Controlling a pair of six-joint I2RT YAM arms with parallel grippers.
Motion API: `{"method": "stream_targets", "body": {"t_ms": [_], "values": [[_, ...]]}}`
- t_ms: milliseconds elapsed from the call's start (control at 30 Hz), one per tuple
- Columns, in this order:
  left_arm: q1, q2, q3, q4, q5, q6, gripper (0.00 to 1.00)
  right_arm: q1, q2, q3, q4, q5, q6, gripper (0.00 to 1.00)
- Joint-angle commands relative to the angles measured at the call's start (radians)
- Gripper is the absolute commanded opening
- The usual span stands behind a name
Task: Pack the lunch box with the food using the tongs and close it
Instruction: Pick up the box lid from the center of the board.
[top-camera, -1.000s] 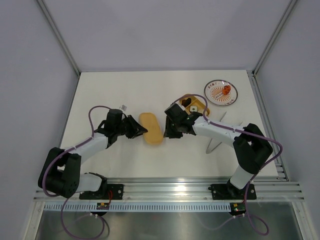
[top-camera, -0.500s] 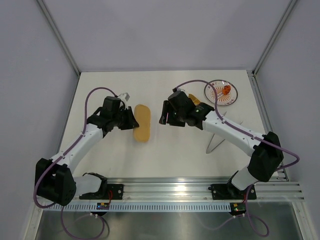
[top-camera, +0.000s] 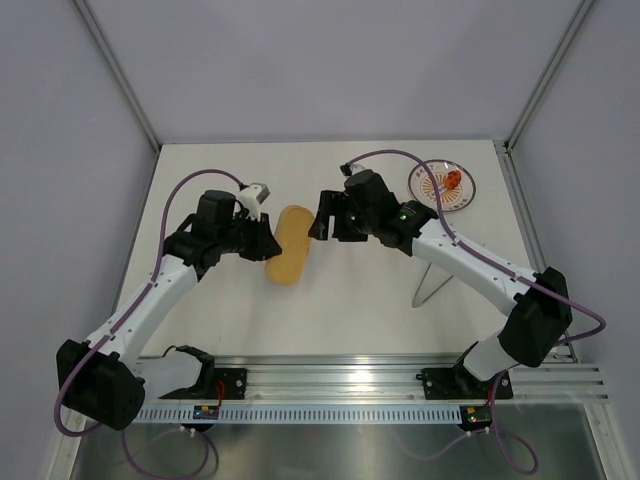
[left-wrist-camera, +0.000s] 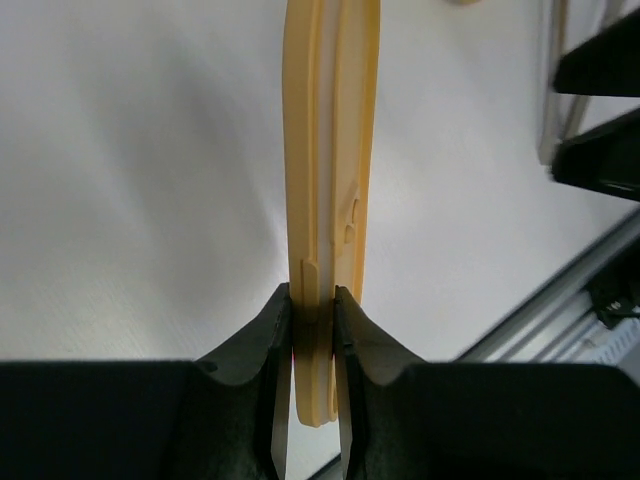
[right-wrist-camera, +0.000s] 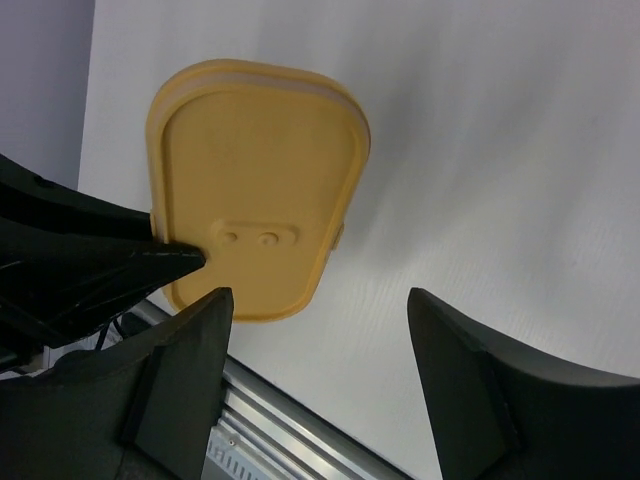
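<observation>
Tabletop (top-camera: 350, 310), white, seen from above with two robot arms reaching over it from the near edge. The left gripper (left-wrist-camera: 312, 310) is pinched tight on one end of the lid (top-camera: 288, 245), a flat mustard-orange oval. In the left wrist view the lid runs straight out from the fingertips, seen edge-on. The right gripper (top-camera: 322, 213) faces it from the other side with its fingers (right-wrist-camera: 185, 370) spread wide and nothing between them. The lid's flat face sits just ahead of those fingertips, not touching them. Behind the right gripper, past its wrist and off to its side, is a small round white plate (top-camera: 432, 197) with an orange pattern. The tongs (top-camera: 428, 290), a thin silver V, lie on the table well behind the right gripper, partly under that arm. A small orange piece of food (top-camera: 453, 179) sits on the plate. The lunch box base cannot be made out.
</observation>
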Motion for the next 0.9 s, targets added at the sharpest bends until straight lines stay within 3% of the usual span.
{"method": "stream_targets", "body": {"t_ms": [0,100,233,633,733,867], "values": [[-0.003,-0.025,0.069,0.052,0.214,0.008,0.00,-0.071,-0.094,-0.115,0.129,-0.190,-0.043,0.79],[0.005,0.006,0.091,0.078,0.345,-0.076,0.00,-0.145,-0.210,-0.250,0.294,-0.322,-0.012,0.82],[0.024,0.034,0.086,0.176,0.501,-0.153,0.00,-0.179,-0.273,-0.318,0.336,-0.396,-0.015,0.86],[0.051,0.023,0.043,0.422,0.691,-0.355,0.00,-0.188,-0.336,-0.429,0.512,-0.510,0.023,0.81],[0.054,0.025,0.039,0.448,0.711,-0.378,0.00,-0.188,-0.344,-0.442,0.600,-0.528,0.046,0.73],[0.054,0.032,0.031,0.462,0.713,-0.394,0.00,-0.188,-0.346,-0.449,0.658,-0.547,0.064,0.51]]}}
